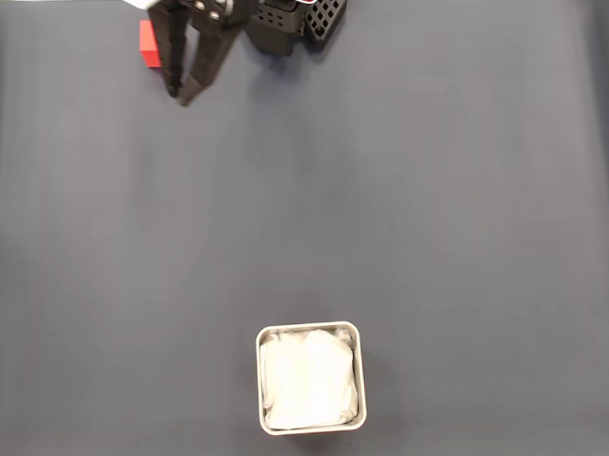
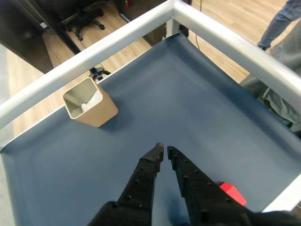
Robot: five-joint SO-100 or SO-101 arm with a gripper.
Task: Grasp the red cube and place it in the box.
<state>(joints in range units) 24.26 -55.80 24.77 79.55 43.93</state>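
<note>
The red cube (image 1: 149, 43) sits near the far left edge of the dark blue mat in the fixed view, touching or just beside the left side of my gripper (image 1: 179, 93). In the wrist view the red cube (image 2: 232, 192) lies to the right of my black fingers, outside them. My gripper (image 2: 164, 149) is shut, its tips almost meeting with nothing between them. The box (image 1: 360, 378), with a pale rim and white lining, stands far off at the near edge of the mat. In the wrist view the box (image 2: 96, 113) is at the upper left.
The arm's black base (image 1: 297, 18) is at the top of the fixed view. A silver metal rail (image 2: 225, 42) frames the mat's edges in the wrist view. A person's legs (image 2: 282, 19) stand beyond the rail at the right. Open mat lies between gripper and box.
</note>
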